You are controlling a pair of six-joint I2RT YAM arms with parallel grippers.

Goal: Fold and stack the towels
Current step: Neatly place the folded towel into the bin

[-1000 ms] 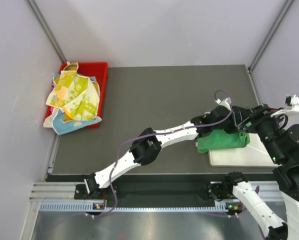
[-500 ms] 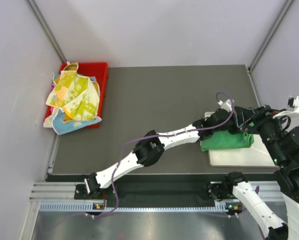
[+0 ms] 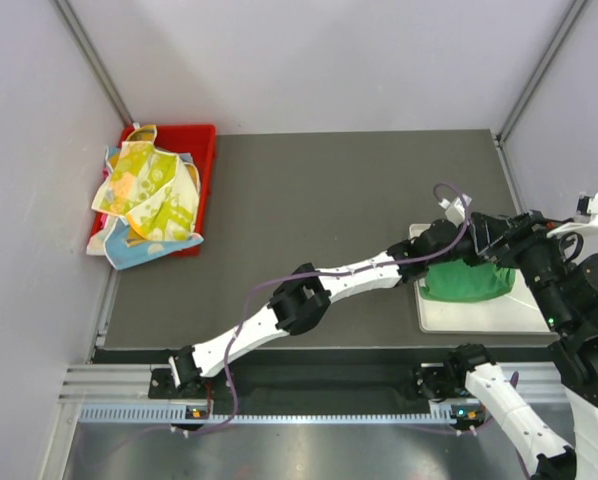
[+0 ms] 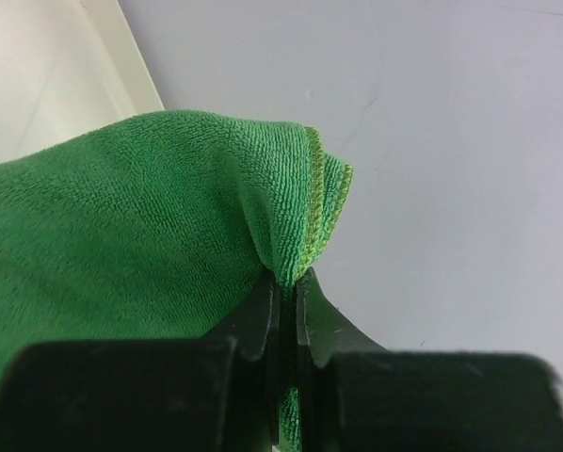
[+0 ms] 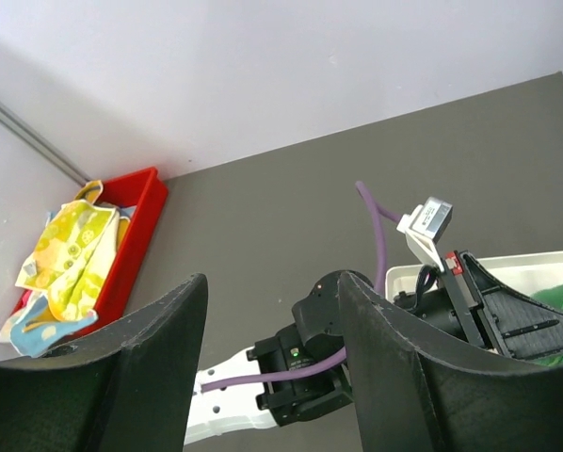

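A folded green towel lies over the white tray at the right. My left gripper reaches across the table and is shut on the towel's stitched edge, which bunches up between the fingertips of that gripper. My right gripper hovers just above and to the right of it, open and empty, looking across the table toward the red bin. Several more towels, yellow patterned and light blue, are heaped in the red bin at the far left.
The tray sits by the table's right near corner. The red bin with its heap of towels stands against the left wall. The left arm stretches diagonally over the dark mat.
My left gripper has carried the green towel to the right, from the tray's left edge to fully over the tray. The right gripper has stayed nearly still.
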